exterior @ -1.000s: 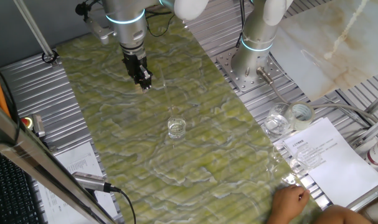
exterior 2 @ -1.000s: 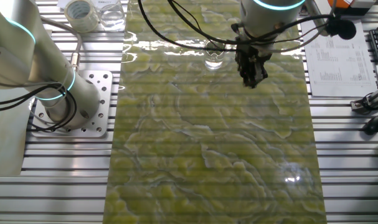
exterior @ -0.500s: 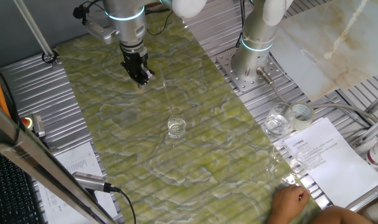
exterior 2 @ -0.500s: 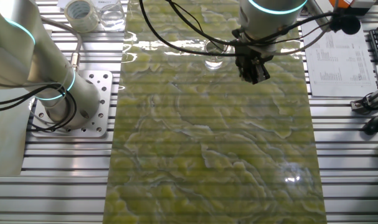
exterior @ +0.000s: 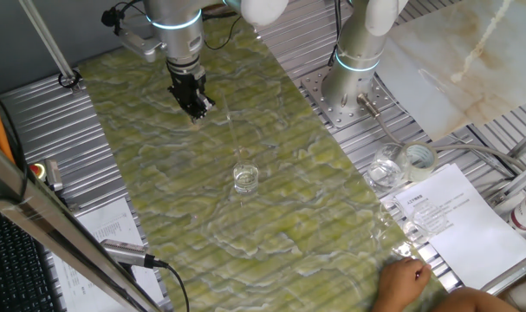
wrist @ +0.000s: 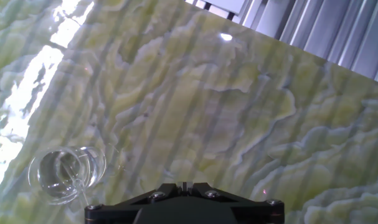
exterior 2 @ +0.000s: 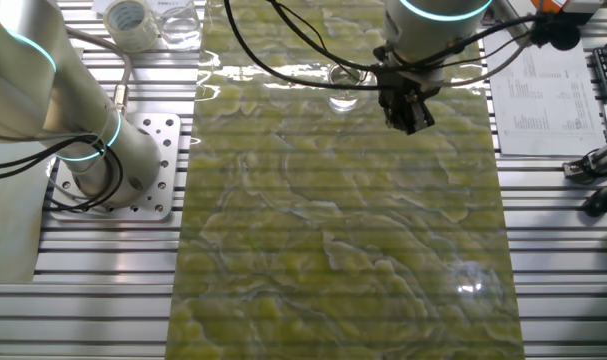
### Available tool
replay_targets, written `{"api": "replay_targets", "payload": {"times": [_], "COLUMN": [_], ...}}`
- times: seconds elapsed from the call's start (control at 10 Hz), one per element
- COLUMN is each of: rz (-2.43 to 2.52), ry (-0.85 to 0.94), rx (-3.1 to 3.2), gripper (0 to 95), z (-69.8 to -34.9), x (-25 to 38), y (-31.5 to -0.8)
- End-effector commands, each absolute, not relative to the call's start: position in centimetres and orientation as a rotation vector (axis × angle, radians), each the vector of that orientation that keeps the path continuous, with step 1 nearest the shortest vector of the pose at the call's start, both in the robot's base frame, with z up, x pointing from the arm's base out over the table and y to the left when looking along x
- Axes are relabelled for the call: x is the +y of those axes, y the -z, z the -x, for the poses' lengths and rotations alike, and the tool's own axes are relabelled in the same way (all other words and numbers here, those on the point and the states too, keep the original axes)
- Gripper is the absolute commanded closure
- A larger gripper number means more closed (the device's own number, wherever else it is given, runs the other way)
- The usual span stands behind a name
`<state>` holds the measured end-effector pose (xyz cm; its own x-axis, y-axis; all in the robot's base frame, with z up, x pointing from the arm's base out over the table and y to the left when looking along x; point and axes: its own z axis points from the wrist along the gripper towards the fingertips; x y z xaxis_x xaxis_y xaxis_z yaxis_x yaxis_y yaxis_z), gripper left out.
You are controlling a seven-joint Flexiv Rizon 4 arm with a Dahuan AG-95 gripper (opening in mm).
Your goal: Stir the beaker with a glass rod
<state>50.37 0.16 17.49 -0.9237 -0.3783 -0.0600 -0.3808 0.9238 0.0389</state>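
The beaker [exterior: 245,178] is a small clear glass standing upright near the middle of the green marbled mat [exterior: 280,217]. It also shows in the other fixed view [exterior 2: 343,90] and at the lower left of the hand view [wrist: 65,175]. The glass rod [exterior: 234,143] is a faint thin line leaning out of the beaker towards the back. My gripper [exterior: 198,110] hangs above the mat, behind and to the left of the beaker and apart from the rod. Its black fingers [wrist: 176,190] are together with nothing seen between them. In the other fixed view the gripper [exterior 2: 408,120] is to the right of the beaker.
A second arm's base [exterior: 345,95] is bolted beside the mat. Clear glass jars [exterior: 386,172] and a tape roll [exterior: 416,158] stand on the metal table to the right, next to printed sheets [exterior: 453,212]. A person's hand [exterior: 405,282] rests at the mat's front right corner.
Between one second and half a second ago, my gripper turned a little and closed its fingers; since then it has held still. Beaker and rod have not moved.
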Motion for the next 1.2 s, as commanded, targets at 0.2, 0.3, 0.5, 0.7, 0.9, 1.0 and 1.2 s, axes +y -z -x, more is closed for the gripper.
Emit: {"api": "replay_targets", "payload": {"times": [0.2, 0.3, 0.5, 0.7, 0.9, 1.0, 1.2], "rz": [0.593, 0.622, 0.677, 0.713, 0.808, 0.817, 0.850], "ry": [-0.059, -0.050, -0.046, -0.054, -0.084, -0.079, -0.115], "rx": [3.039, 3.031, 3.015, 2.971, 2.936, 2.935, 2.920], "gripper": [95.0, 95.0, 95.0, 95.0, 95.0, 95.0, 95.0], "z": [-51.4, -51.8, -52.4, -53.0, -53.0, -52.9, -52.7], "x": [0.5, 0.6, 0.8, 0.9, 0.7, 0.8, 1.0], "y": [-18.0, -18.3, -18.6, -19.0, -19.4, -19.7, -20.0]}}
